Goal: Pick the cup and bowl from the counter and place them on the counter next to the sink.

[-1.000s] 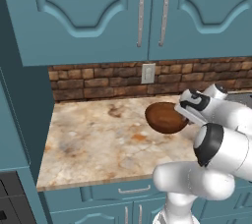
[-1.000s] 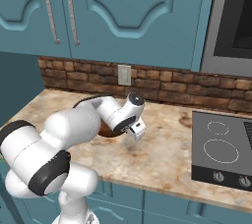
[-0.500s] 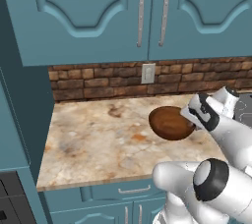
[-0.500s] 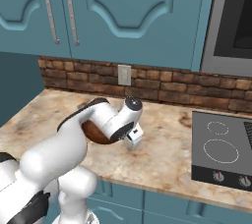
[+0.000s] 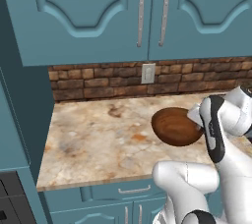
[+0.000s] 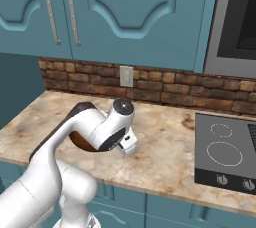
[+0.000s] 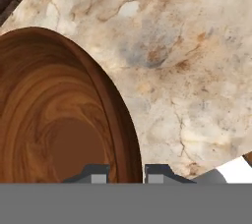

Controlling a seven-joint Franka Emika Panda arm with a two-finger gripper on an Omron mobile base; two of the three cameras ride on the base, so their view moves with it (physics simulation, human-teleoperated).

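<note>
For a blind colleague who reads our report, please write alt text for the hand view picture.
The end effector grips the rim of a dark-brown wooden bowl, one fingertip inside the rim and one outside. The bowl takes up the left half of the picture, its grained inside facing the camera. To its right lies the beige marbled counter.

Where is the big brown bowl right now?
The bowl is held up over the counter, its rim pinched between the fingers, below the wall outlet.
</note>
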